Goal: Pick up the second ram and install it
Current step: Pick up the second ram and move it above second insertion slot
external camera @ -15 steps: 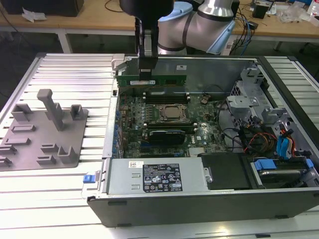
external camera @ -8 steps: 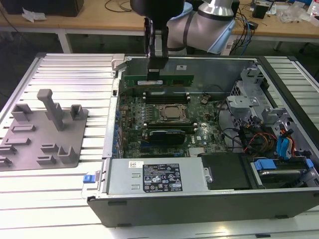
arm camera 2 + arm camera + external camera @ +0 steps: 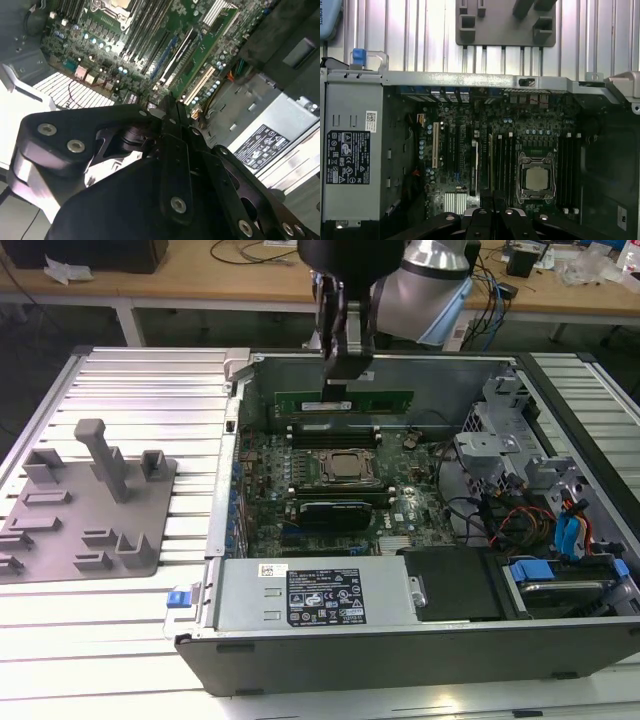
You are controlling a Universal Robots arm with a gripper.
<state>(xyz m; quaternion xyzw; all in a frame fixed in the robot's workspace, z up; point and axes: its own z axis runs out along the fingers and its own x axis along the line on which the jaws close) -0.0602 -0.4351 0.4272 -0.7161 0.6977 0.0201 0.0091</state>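
The second ram (image 3: pixel 380 401), a long green stick, hangs level over the far memory slots (image 3: pixel 330 427) of the open computer case (image 3: pixel 400 645). My gripper (image 3: pixel 338 383) comes down from above and is shut on the stick's top edge, left of its middle. The silver processor (image 3: pixel 345 467) sits just in front of those slots. In the first wrist view my gripper (image 3: pixel 492 198) points down at the board beside the processor (image 3: pixel 536 178) and the black slots (image 3: pixel 503 162). In the second wrist view my gripper (image 3: pixel 170 104) hovers above the motherboard (image 3: pixel 165 45).
A grey fixture plate (image 3: pixel 75 505) with pegs and holders lies on the ribbed table at the exterior view's left. The power supply (image 3: pixel 310 596) lines the case's near wall. Drive cages and cables (image 3: pixel 540 500) crowd the case's right end. The arm's wrist (image 3: pixel 425 285) hangs over the back wall.
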